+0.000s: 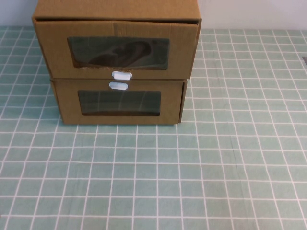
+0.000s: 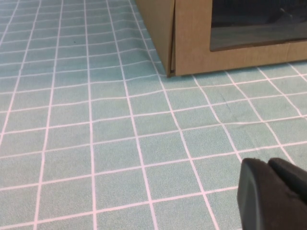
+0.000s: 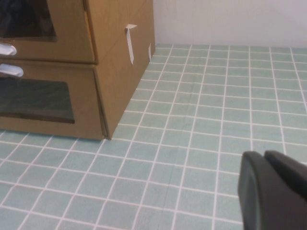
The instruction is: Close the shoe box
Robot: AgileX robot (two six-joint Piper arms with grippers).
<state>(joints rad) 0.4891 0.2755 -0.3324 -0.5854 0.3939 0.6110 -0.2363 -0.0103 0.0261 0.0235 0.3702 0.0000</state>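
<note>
The shoe box [image 1: 115, 48] is the upper of two stacked brown cardboard boxes at the far left-centre of the table. Its clear window shows a dark shoe, and its white pull tab [image 1: 121, 75] sits below the window. Its drawer front stands out a little from its sleeve, overhanging the box below. It also shows in the right wrist view [image 3: 72, 28]. My left gripper [image 2: 267, 164] is shut and empty, low over the cloth, near the stack's front corner. My right gripper [image 3: 264, 155] is shut and empty, to the right of the stack. Neither arm shows in the high view.
The lower cardboard box [image 1: 120, 103] has its white tab [image 1: 118, 86] above its window; its corner shows in the left wrist view [image 2: 192, 38]. A green checked cloth [image 1: 192, 182] covers the table. A white wall [image 3: 230, 19] stands behind.
</note>
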